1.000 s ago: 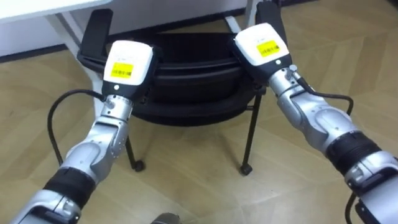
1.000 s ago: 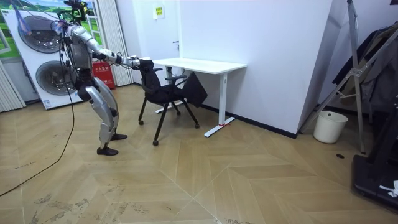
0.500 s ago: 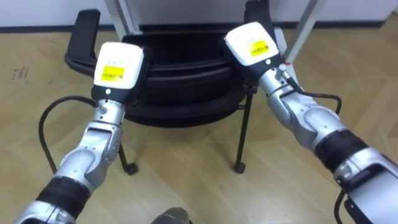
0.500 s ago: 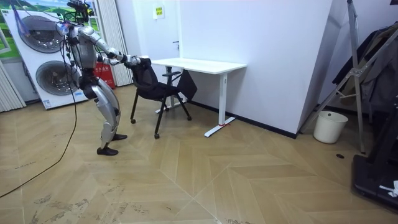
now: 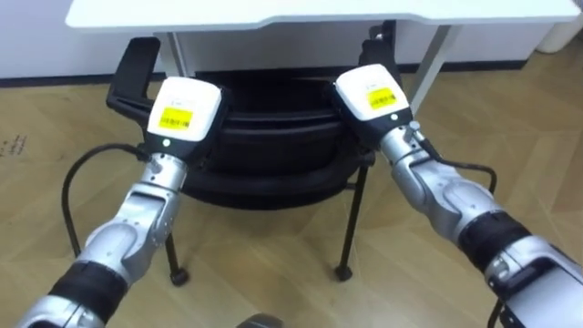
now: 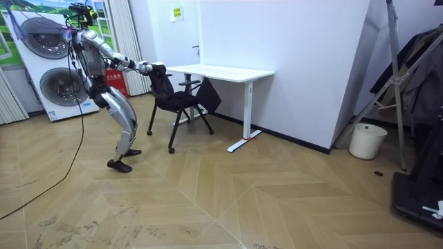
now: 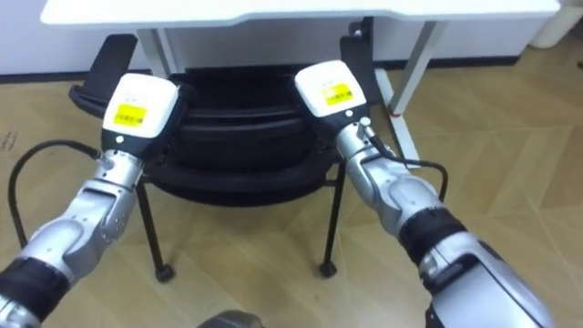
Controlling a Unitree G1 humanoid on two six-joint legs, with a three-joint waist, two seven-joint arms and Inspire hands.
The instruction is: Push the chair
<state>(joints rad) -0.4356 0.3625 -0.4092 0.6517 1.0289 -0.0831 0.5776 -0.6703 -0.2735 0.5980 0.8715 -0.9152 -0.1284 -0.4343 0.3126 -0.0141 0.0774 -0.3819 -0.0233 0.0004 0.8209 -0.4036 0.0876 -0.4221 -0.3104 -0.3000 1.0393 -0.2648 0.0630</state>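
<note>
**Robot hands.** The left robot hand [image 5: 185, 107] and the right robot hand [image 5: 372, 96] rest against the top of the backrest [image 5: 264, 137] of the chair [image 5: 273, 178], one toward each end, with the backs of the hands facing the camera. The fingers reach over the far side of the backrest and are hidden. Whether they clasp the rim or only press on it cannot be told. In the room view the robot stands with its knees bent, both arms stretched out to the chair.

**Step in hand (judged).** The robot is driving the chair in under the desk [image 5: 273, 11].
- Both hands should push evenly and level, so that the chair runs straight and does not swing about one side.
- The force should go forward, not downward. A high push on so light a frame may tip it toward its front legs.
- The armrests [image 5: 137, 68] need watching, since they stand close to the desk's near edge and may catch on it.
- The white desk legs [image 5: 435, 59] on either side limit the gap.

**Chair.** It is black, with a curved, banded backrest and flat padded armrests raised at both sides. Its thin dark metal legs end in small casters [image 5: 342, 271]. It stands on the wooden floor [image 5: 264, 282] with its backrest toward the robot and its front at or just beneath the desk's near edge.
</note>
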